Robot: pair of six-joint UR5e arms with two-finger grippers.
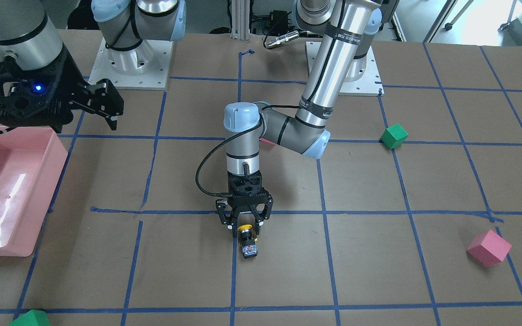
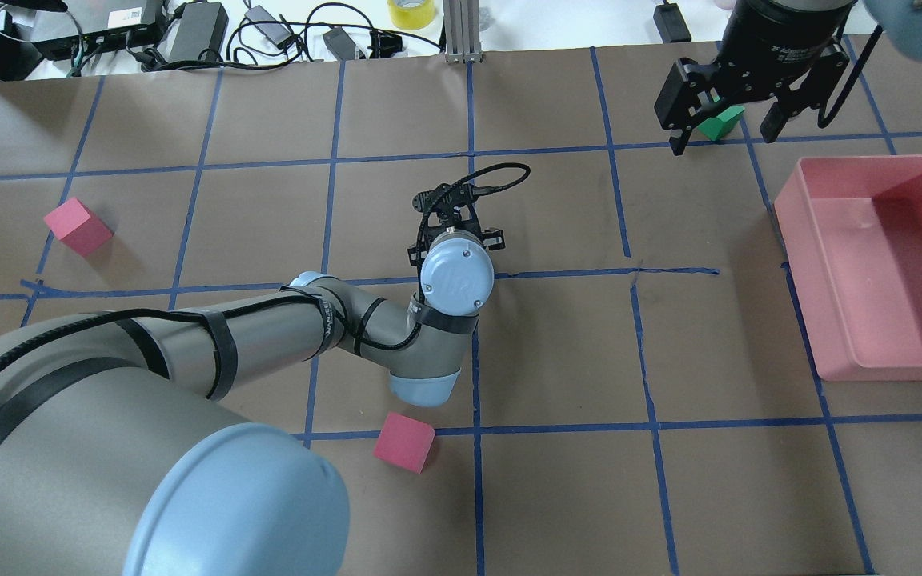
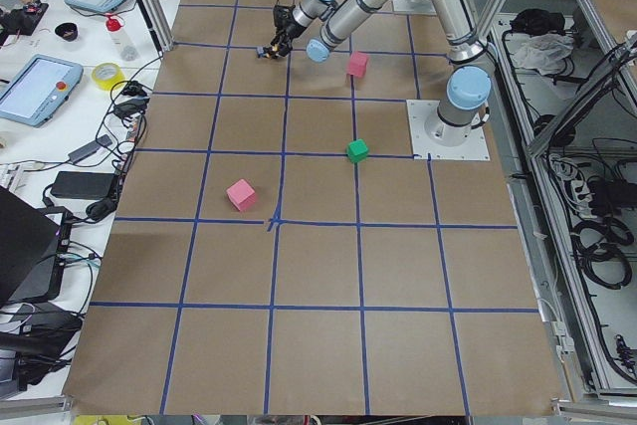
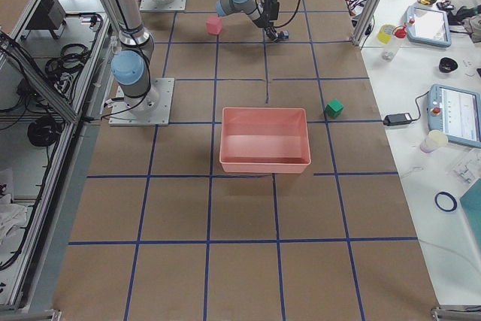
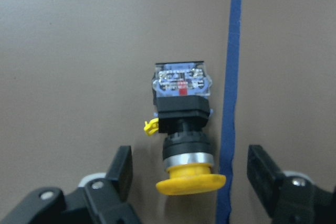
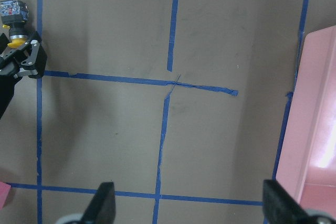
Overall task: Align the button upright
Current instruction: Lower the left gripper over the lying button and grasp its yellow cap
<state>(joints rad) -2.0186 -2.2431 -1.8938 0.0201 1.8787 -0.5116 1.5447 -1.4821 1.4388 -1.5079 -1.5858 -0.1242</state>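
The button (image 5: 182, 124) lies on its side on the brown table, with its yellow cap toward my left gripper and its silvery-grey base block pointing away. It also shows in the front-facing view (image 1: 247, 242) and small in the right wrist view (image 6: 13, 11). My left gripper (image 5: 191, 165) (image 1: 244, 225) is open and low over the table, with one finger on each side of the yellow cap and neither touching it. In the overhead view my left wrist hides the button. My right gripper (image 2: 729, 128) (image 1: 109, 111) is open, empty and held high beside the pink bin.
A pink bin (image 2: 797, 264) (image 1: 57, 158) stands on my right side. Pink foam cubes (image 2: 403, 442) (image 2: 77, 226) and green cubes (image 1: 393, 136) (image 2: 723, 124) lie scattered on the table. Blue tape lines cross the table, one (image 5: 228, 103) right beside the button.
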